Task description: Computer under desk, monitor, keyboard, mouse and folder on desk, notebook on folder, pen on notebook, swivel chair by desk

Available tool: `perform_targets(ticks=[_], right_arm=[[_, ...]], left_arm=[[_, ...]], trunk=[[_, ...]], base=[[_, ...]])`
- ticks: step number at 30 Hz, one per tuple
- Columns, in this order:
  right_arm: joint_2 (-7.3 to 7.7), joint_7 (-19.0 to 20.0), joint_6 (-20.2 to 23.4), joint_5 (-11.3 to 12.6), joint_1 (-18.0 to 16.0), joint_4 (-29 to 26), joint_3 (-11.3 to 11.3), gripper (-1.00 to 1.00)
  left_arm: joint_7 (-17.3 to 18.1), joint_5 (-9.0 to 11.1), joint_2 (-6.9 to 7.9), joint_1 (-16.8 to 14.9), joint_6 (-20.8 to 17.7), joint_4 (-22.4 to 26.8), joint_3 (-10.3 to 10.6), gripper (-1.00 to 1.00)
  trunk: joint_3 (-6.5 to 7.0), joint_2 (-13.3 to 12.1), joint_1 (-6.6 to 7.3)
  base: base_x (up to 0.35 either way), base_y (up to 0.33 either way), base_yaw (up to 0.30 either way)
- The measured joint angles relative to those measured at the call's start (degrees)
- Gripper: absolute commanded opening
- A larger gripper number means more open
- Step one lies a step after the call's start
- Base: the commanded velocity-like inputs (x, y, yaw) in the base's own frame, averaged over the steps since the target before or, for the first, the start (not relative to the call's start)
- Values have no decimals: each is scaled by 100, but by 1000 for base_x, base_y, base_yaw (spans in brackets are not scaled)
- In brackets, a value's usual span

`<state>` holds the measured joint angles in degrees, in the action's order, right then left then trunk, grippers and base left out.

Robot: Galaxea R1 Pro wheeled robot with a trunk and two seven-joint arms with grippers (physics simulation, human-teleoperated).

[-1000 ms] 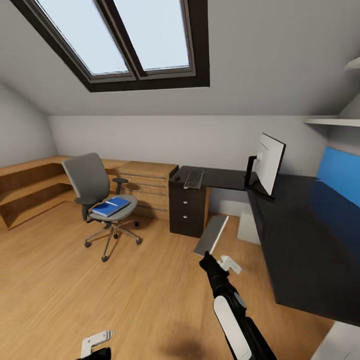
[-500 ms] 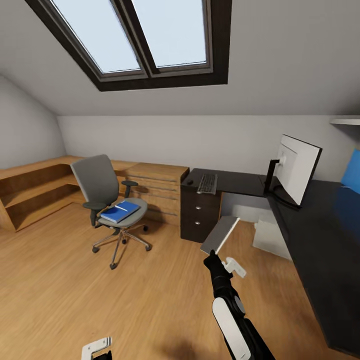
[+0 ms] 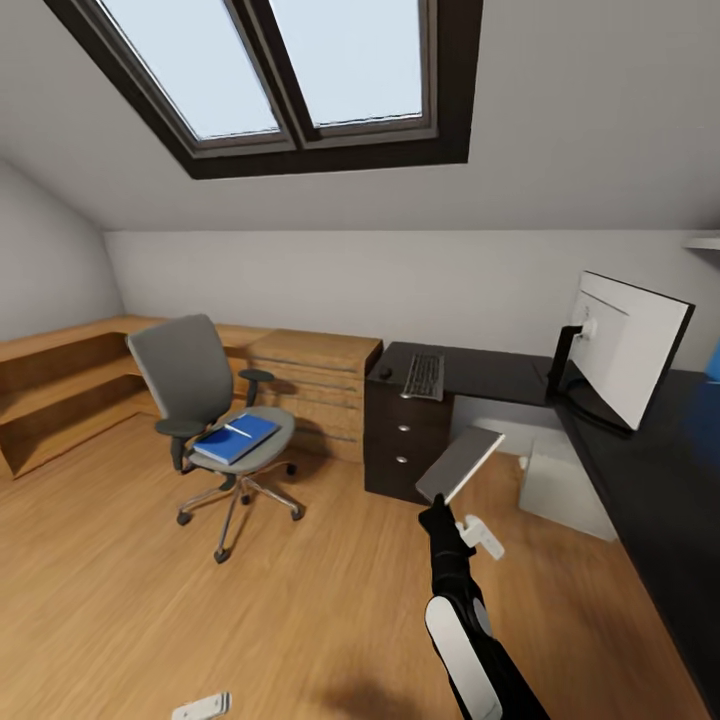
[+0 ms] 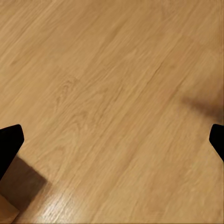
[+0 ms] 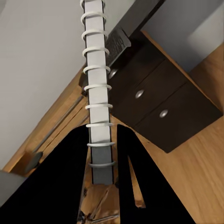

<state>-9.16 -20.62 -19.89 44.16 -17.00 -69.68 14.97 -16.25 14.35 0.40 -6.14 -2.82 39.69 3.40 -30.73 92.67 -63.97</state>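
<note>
One black L-shaped desk edges the wood-floored attic room; right gripper jaws clamp the spiral-bound grey notebook; left gripper jaws spread.

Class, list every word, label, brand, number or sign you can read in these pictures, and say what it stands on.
None can be read.
Keyboard: key legends too small to read.
Monitor: plain white back, no visible brand.
Folder: no readable label.
</note>
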Motion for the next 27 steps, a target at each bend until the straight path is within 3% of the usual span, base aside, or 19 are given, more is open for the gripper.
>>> perform_targets(ticks=[15, 23, 26, 27], right_arm=[[9, -3, -2, -1, 1, 6, -52, -100], [9, -4, -52, 15, 0, 28, -215, -100], [15, 2, -64, 339, -1, 60, -308, -100], [35, 10, -74, 577, 0, 68, -344, -100]], left_arm=[[-6, -11, 12, 0, 10, -10, -6, 100], [-24, -11, 10, -1, 16, -10, -8, 100], [-24, -8, 14, -1, 18, -10, -15, 100], [-24, -8, 15, 0, 25, -9, -16, 100]], trunk=[[-39, 0, 0], [-62, 0, -3], [-71, 0, -2], [-75, 0, -1]], base=[[319, 25, -235], [71, 10, -247], [185, 1, -242], [265, 0, -181]])
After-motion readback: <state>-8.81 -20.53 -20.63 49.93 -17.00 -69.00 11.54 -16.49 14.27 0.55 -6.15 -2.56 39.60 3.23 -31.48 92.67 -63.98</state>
